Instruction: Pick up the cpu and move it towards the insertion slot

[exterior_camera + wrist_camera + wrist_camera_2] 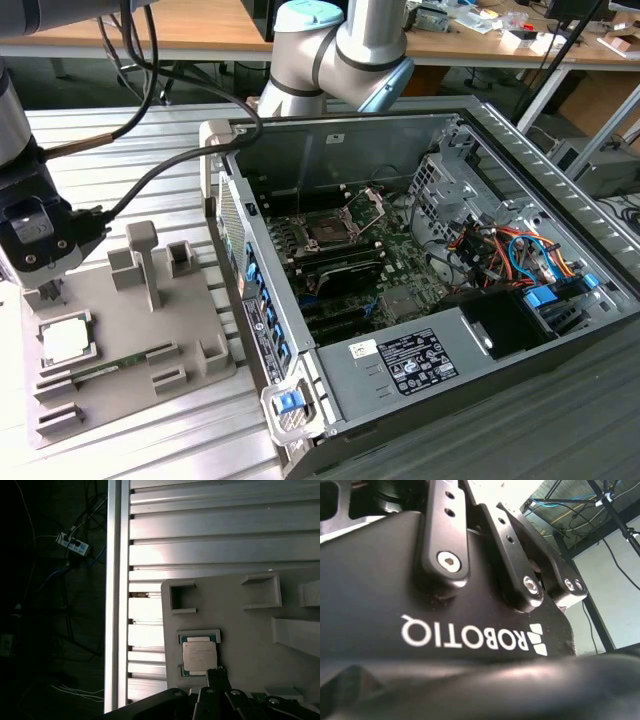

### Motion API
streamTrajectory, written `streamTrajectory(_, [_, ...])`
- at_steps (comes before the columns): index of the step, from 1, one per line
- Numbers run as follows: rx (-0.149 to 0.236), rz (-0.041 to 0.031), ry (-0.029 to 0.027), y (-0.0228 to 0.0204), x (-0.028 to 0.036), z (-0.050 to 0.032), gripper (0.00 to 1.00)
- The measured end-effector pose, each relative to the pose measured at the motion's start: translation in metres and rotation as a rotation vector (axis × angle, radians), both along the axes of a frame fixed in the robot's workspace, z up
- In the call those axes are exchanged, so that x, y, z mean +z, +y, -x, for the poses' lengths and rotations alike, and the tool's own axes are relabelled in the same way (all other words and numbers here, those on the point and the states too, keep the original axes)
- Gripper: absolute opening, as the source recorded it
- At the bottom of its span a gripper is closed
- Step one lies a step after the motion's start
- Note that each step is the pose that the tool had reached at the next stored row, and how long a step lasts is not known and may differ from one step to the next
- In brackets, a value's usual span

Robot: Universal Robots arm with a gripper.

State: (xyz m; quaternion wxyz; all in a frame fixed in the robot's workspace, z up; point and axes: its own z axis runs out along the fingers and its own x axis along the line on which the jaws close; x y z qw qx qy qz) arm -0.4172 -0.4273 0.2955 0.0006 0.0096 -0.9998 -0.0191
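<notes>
The cpu (65,341), a small square chip with a pale silvery top, lies flat in a square-rimmed holder on the grey fixture plate (185,335) at the exterior view's left. My gripper (42,290) hangs just above and behind the chip and holds nothing. In the first wrist view the cpu (199,655) sits in its holder right beside the dark gripper (218,679). The second wrist view has the gripper's black body (470,605) close up. The insertion slot (326,232), a dark socket with a raised metal load plate, lies in the green motherboard inside the open computer case.
The open computer case (400,365) stands at the exterior view's right of the fixture plate, its wall between chip and socket. Grey posts (145,262) rise from the plate. A thin green memory stick (118,363) lies on it. Black cables (150,180) trail from the arm. Ribbed metal table (215,535) underneath.
</notes>
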Motion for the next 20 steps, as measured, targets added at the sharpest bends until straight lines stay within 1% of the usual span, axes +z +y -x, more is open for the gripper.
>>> streamTrajectory(20, [0.000,0.0000,0.0000,-0.0030,-0.0028,0.0008,0.11])
